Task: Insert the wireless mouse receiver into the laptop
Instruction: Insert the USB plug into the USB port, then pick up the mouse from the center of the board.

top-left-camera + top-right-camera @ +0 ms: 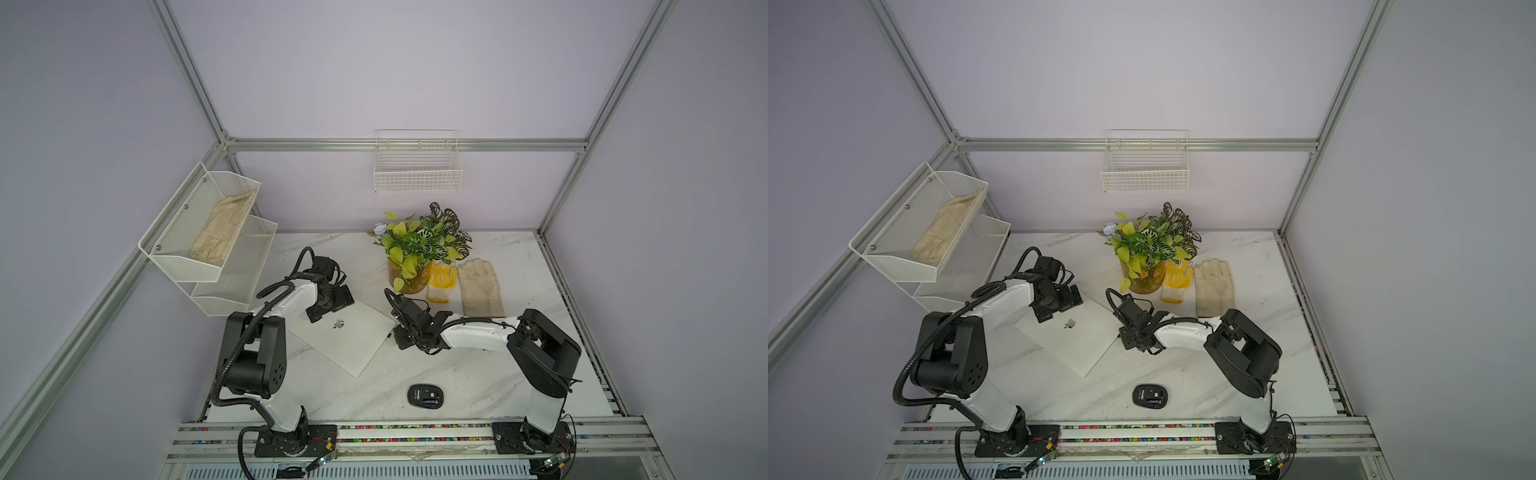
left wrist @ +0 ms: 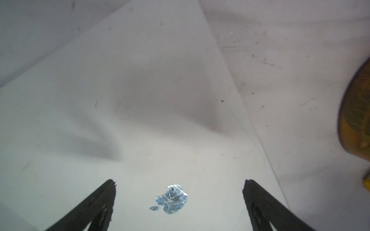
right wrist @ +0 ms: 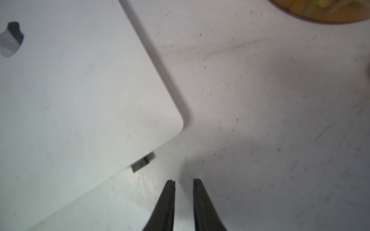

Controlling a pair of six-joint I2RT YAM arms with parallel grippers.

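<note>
The laptop (image 1: 353, 340) (image 1: 1077, 338) lies closed on the marble table, its logo (image 2: 172, 199) facing up. My left gripper (image 1: 328, 309) (image 2: 179, 183) hangs open over the lid, its fingers spread wide on either side of the logo. In the right wrist view the wireless mouse receiver (image 3: 142, 162) is a small dark stub sticking out of the laptop's (image 3: 80, 100) side edge near a rounded corner. My right gripper (image 1: 398, 334) (image 3: 184, 181) sits just off that edge, beside the stub. Its jaws stand slightly apart with nothing between them.
A black mouse (image 1: 426, 395) (image 1: 1150, 395) lies near the table's front. A potted plant (image 1: 415, 253), a yellow glove (image 1: 441, 280) and a beige glove (image 1: 480, 286) sit behind the right arm. White mesh shelves (image 1: 199, 224) hang at the left and a wire basket (image 1: 417, 166) on the back wall.
</note>
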